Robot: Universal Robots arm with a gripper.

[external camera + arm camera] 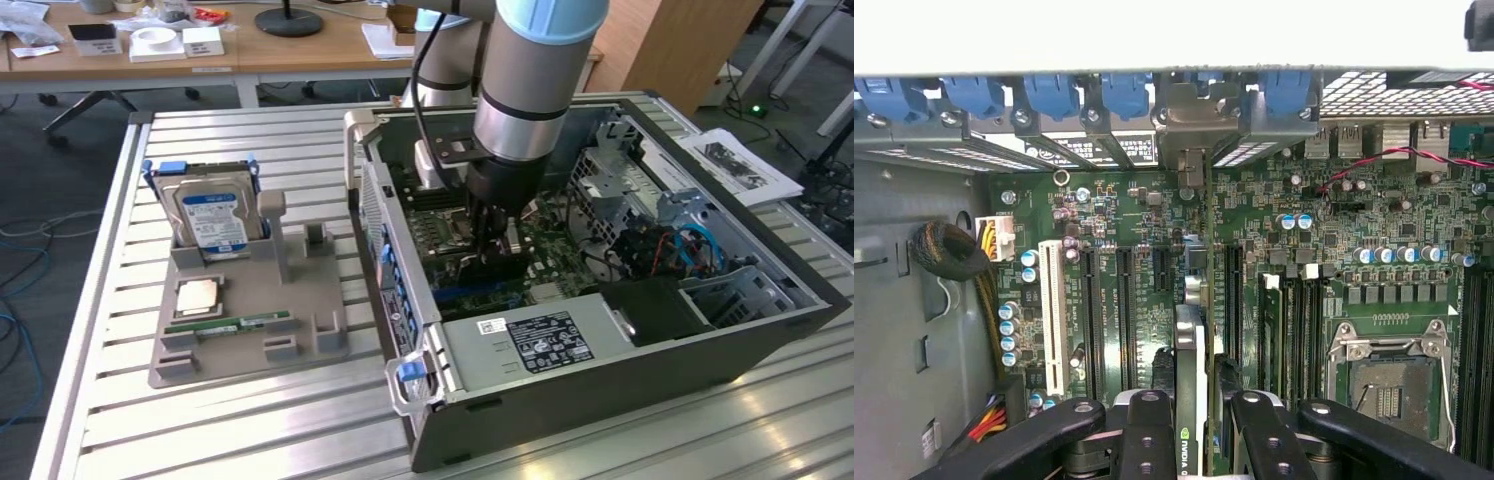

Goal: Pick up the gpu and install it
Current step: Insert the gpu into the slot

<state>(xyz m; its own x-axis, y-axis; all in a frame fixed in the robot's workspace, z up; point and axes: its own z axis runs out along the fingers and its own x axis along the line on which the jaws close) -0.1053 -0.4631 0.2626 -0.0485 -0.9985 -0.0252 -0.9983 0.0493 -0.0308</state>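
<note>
My gripper (pixel 491 238) reaches down into the open computer case (pixel 747 340), over the green motherboard (pixel 554 262). In the wrist view its two black fingers (pixel 1149 425) are shut on the gpu (pixel 1191 345), a thin card seen edge-on with a green logo label near the grip. The card runs from the gripper (pixel 1194 405) across the motherboard's expansion slots (pixel 1124 300) to the case's rear wall. Its silver metal end bracket (pixel 1194 120) stands in the row of blue slot clips (pixel 1054 95). How deep the card sits in its slot is hidden.
On the exterior view's left, a grey holder (pixel 234 345) carries a hard drive (pixel 214 215), a processor chip (pixel 198 296) and a green memory stick (pixel 247 323). Inside the case are the processor socket (pixel 1389 385), a white slot (pixel 1052 315), cable bundles (pixel 949 250) and the power supply (pixel 547 345).
</note>
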